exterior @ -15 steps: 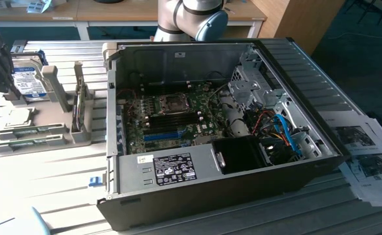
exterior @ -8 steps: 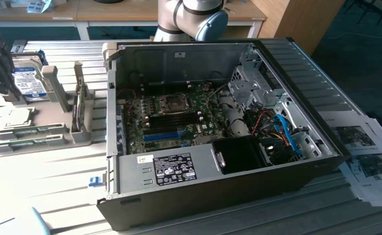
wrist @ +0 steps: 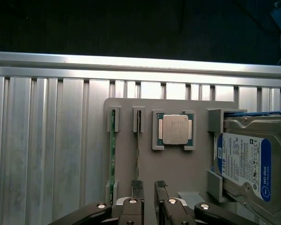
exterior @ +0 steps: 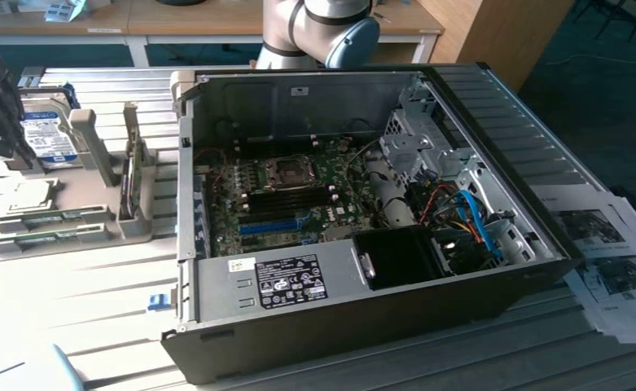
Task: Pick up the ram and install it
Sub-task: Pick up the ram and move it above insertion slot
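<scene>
At the exterior view's left, a grey holder (exterior: pixel 89 224) sits on the ribbed metal worktop (exterior: pixel 89 277). In the wrist view the fingers (wrist: pixel 137 186) stand parted by a narrow gap. Nothing is between them, and the bare holder shows through.

The ram (wrist: pixel 113 154) stands on edge in the holder's outermost slot, apart from the fingers. One finger is over the end of the neighbouring slot, where a second thin stick (wrist: pixel 138 140) sits. Past that slot come a processor (wrist: pixel 174 130) in its recess and a hard drive (wrist: pixel 246 164) with a blue label.

In the middle of the exterior view, the open computer case (exterior: pixel 350 326) lies on its side with the motherboard (exterior: pixel 285 199) exposed. At the exterior view's right, printed sheets (exterior: pixel 611 261) lie beside the case.
</scene>
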Robot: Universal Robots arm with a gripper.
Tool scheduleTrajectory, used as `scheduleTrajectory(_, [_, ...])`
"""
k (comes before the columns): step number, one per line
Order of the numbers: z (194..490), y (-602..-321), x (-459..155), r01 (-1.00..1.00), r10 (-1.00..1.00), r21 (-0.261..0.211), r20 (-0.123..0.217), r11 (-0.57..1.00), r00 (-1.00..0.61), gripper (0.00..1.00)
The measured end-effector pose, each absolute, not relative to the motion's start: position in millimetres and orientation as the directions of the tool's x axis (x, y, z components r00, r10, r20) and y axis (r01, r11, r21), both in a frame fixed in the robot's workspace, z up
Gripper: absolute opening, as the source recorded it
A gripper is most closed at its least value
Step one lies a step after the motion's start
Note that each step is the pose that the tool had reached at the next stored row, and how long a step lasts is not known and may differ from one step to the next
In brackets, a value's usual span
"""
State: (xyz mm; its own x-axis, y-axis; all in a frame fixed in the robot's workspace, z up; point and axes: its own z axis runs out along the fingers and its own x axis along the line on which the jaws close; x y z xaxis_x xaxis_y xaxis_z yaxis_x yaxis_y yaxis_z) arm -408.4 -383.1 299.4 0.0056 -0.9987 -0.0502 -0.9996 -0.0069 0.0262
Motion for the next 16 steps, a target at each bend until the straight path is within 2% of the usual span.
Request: scheduleTrajectory(16, [292.2,-383.1,-408.4,-1.000,-0.999,0.026,-0.050,-0.007,0.006,0.24])
